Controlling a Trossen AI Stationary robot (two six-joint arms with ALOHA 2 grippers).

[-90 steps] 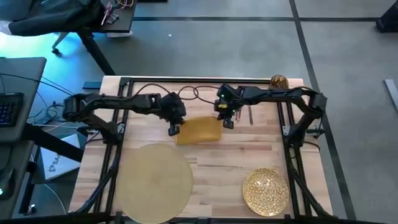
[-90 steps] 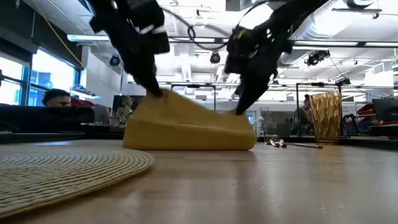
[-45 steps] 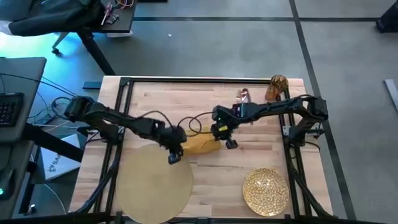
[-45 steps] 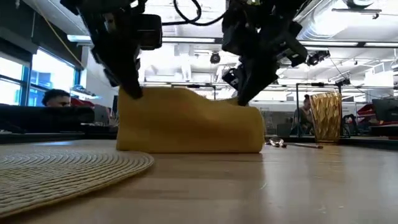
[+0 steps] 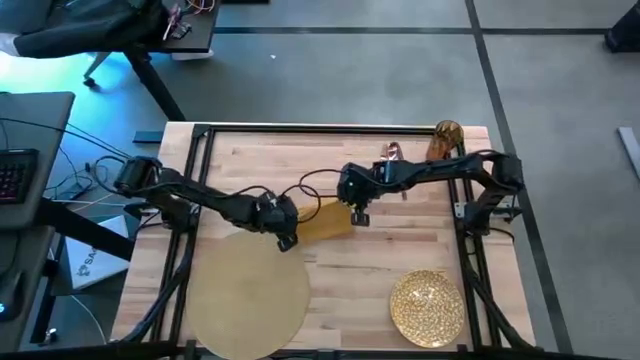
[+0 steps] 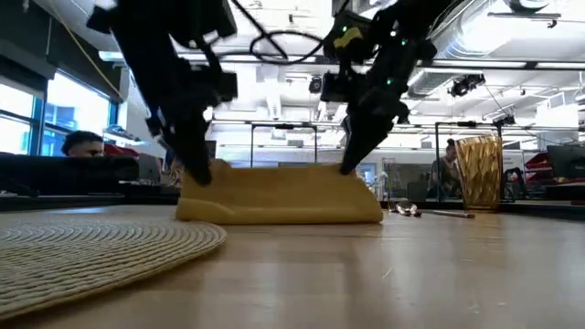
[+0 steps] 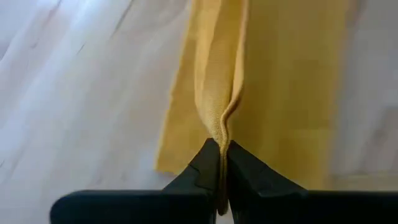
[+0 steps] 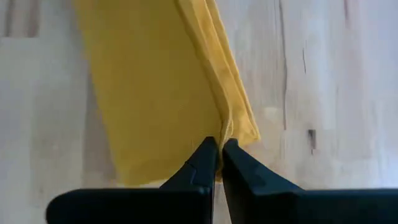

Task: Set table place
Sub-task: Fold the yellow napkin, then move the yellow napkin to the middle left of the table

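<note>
A mustard-yellow napkin (image 5: 322, 221) lies folded near the middle of the light wood table (image 5: 380, 255), its underside on the boards (image 6: 279, 195). My left gripper (image 5: 286, 239) is shut on its left end and my right gripper (image 5: 355, 214) on its right end. The round tan placemat (image 5: 245, 295) lies near-left, partly beyond the near edge. The gold textured plate (image 5: 427, 307) sits near-right. The amber glass (image 5: 447, 140) stands at the far right, and the copper cutlery (image 5: 392, 154) lies beside it. My left gripper pinches the raised folded edge of the napkin (image 7: 222, 127) at its left end between both fingers, coming down at a slant from above. A ridge of more than one layer runs away from the fingertips. The napkin's lower part rests on the table. My right gripper pinches the same upper edge at the napkin's right end (image 8: 226, 127) between both fingers, slanting down from above. Layered edges show beside the fingertips. The cloth between the two holds runs almost level (image 6: 279, 169), with its base on the table.
The table's black metal frame (image 5: 300, 128) runs along its edges, and cables trail over the far half. Bare wood lies between the placemat and the gold plate. A person sits in the room beyond the table (image 6: 82, 144).
Both grippers went toward the near edge with the napkin's edge, raising it into a tall hump, then came down and back a little. The napkin has folded over itself and now lies lower and narrower than a second ago.
</note>
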